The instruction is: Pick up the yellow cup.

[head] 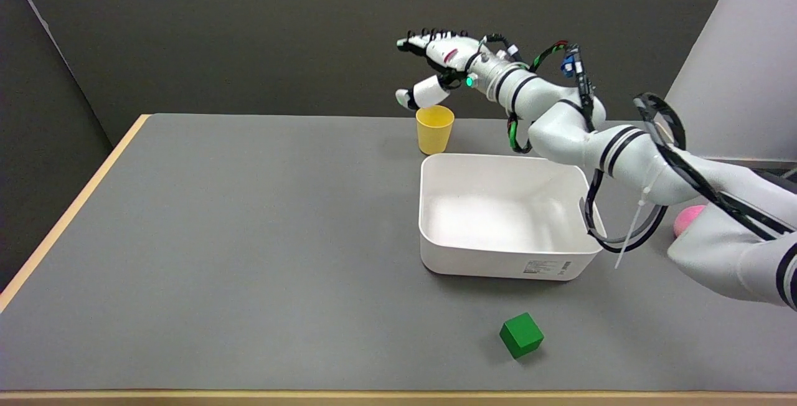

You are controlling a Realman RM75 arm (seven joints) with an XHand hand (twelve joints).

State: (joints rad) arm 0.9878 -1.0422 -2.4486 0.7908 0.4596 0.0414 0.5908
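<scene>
One yellow cup (434, 129) stands upright at the far side of the surface (218, 238), just behind the white bin (504, 263). Right hand (436, 66) hovers above it, fingers (416, 96) spread, holding nothing. Recommended: lower squarely around the wall, then close evenly to avoid tipping.

Right hand (436, 60) above upright yellow cup (434, 129), fingers (429, 35) spread, white bin (504, 216) near

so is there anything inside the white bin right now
No, the white bin shows only its bare white floor; the yellow cup stands on the table behind it and the green cube lies in front of it.
</scene>
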